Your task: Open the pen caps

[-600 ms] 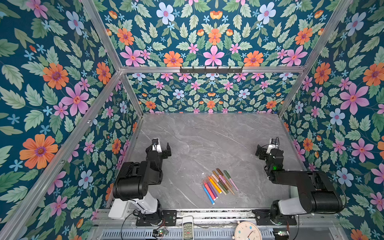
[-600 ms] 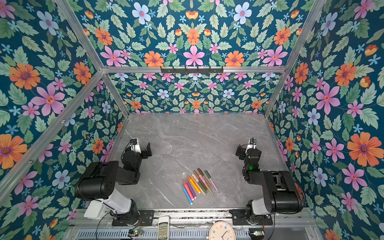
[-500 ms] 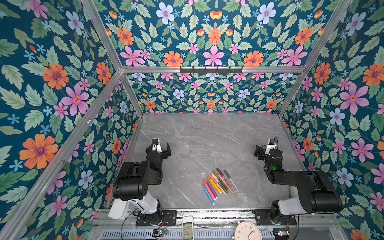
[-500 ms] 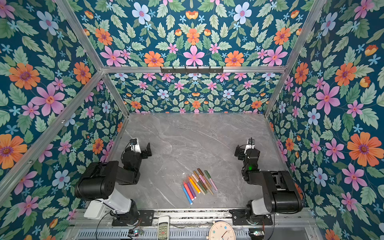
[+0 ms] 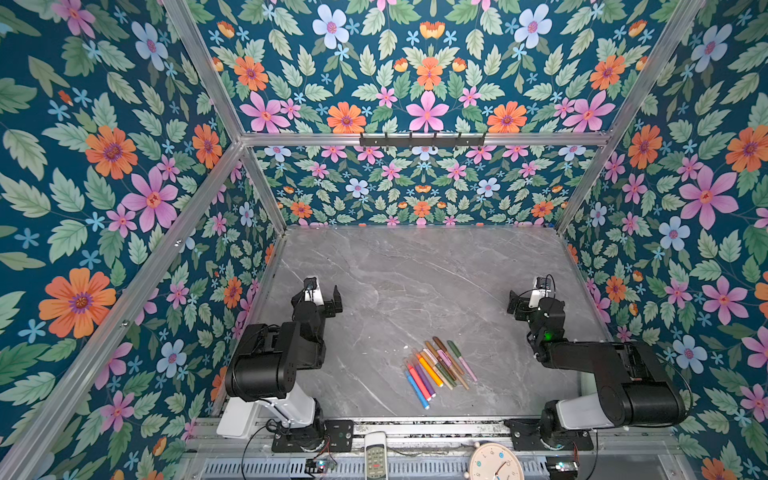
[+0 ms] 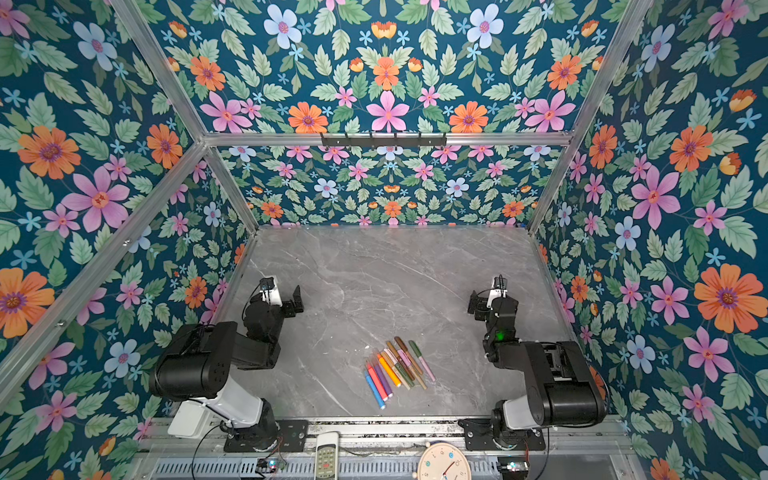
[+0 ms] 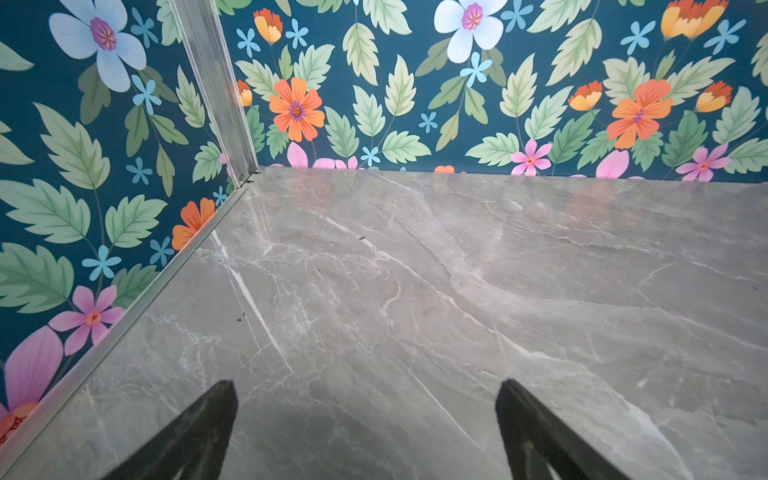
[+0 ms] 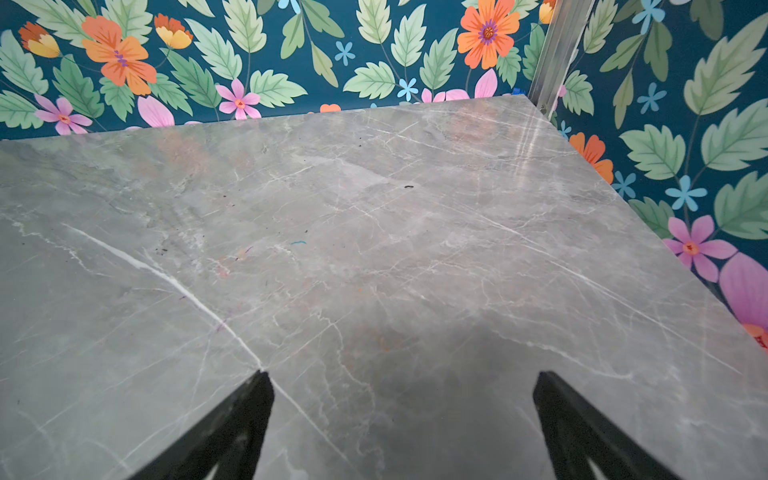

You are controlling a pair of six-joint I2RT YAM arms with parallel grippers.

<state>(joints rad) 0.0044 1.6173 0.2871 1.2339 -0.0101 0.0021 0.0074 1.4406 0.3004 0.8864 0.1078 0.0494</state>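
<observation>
Nearest to the camera, on the metal rail in front of the counter, there's a remote (image 5: 376, 457) and a little round clock (image 5: 496, 463) to its right. Just past that, the pens (image 5: 430, 371) lie in a tight slanted bunch on the near part of the grey marble counter (image 5: 415, 270), a bit right of centre, side by side and touching. The pen caps (image 5: 454, 349) look like they're on, at the far ends, but it's pretty small to be sure.

Further back, the left end effector (image 5: 324, 293) sits over the left side of the counter, fingers spread wide with nothing between them. The wrist view (image 7: 365, 386) shows only bare marble there. Same deal on the right: the right end effector (image 5: 525, 297) is spread wide and empty (image 8: 401, 376). Both are well apart from the pens.

Behind it all are flowery walls (image 5: 415, 187), with a black rack of hooks (image 5: 422, 140) up on the far one.
</observation>
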